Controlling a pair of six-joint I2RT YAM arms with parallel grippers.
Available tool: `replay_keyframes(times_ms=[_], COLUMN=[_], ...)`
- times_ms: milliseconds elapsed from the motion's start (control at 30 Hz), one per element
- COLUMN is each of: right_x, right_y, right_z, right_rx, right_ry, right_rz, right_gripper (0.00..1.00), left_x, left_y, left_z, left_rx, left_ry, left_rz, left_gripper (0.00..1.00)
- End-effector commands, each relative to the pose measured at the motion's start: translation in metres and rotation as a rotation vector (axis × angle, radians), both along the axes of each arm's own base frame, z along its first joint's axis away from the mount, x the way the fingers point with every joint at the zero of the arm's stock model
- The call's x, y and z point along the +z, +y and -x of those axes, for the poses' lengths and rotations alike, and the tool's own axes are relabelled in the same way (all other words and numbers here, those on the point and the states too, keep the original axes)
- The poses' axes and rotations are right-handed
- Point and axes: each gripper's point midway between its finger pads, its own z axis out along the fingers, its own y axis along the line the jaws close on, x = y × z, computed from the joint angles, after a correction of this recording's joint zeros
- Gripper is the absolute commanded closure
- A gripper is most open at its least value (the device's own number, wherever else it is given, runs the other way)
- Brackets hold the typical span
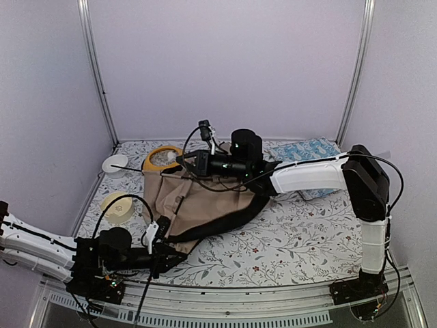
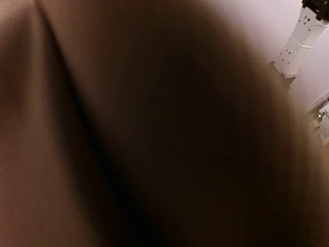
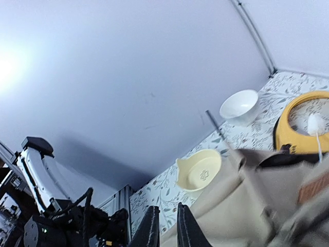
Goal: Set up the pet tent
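While the tan canvas pet tent (image 1: 205, 205) stands partly raised mid-table, axis seven-to-one o'clock, left gripper (image 1: 164, 254) is closed at its seven o'clock corner, and right gripper (image 3: 167, 207), barely parted and empty, hovers at twelve o'clock by its thin black pole (image 1: 136, 168).

The top view is fixed high on the near side, looking down over the whole desk (image 1: 293, 239). The left wrist view is smothered by the pet tent (image 2: 128, 134) — mostly blur. The right wrist view, rolled sideways, looks low across the desk toward the left arm (image 3: 33, 175) — it shares the cream bowl (image 3: 199, 172) with the top view.
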Motion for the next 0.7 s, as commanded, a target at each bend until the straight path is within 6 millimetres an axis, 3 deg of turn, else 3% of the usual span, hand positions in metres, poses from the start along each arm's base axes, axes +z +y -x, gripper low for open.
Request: replay_keyframes(times_ms=[0,100,300,367,433,667], right_x=[0.034,0.026,0.010,0.012,-0.013,-0.041], right_y=[-0.015,-0.019,-0.050,-0.062,-0.072,-0.071], right_z=[-0.007,-0.002,0.030,0.052,0.080,0.192], right_rx=[-0.049,-0.005,0.041,0.067,0.087,0.168], right_ry=[-0.045,-0.014,0.056,0.083,0.146,0.297], right_rz=[-0.037,0.000,0.109,0.120,0.177,0.272], right_gripper=[0.86,0.82,0.60,0.54,0.47,0.31], left_x=[-0.017,-0.019,-0.018,-0.017,-0.016,-0.007], left_y=[0.001,0.002,-0.002,-0.006,-0.010,-0.031], left_z=[0.020,0.016,0.011,0.011,0.011,0.020], left_rx=[-0.093,-0.075,-0.070,-0.079,-0.091,-0.159], left_ry=[0.058,0.063,0.068,0.068,0.076,0.135], left_rz=[-0.050,-0.063,-0.094,-0.100,-0.099,-0.070], left_gripper=[1.00,1.00,1.00,1.00,1.00,1.00])
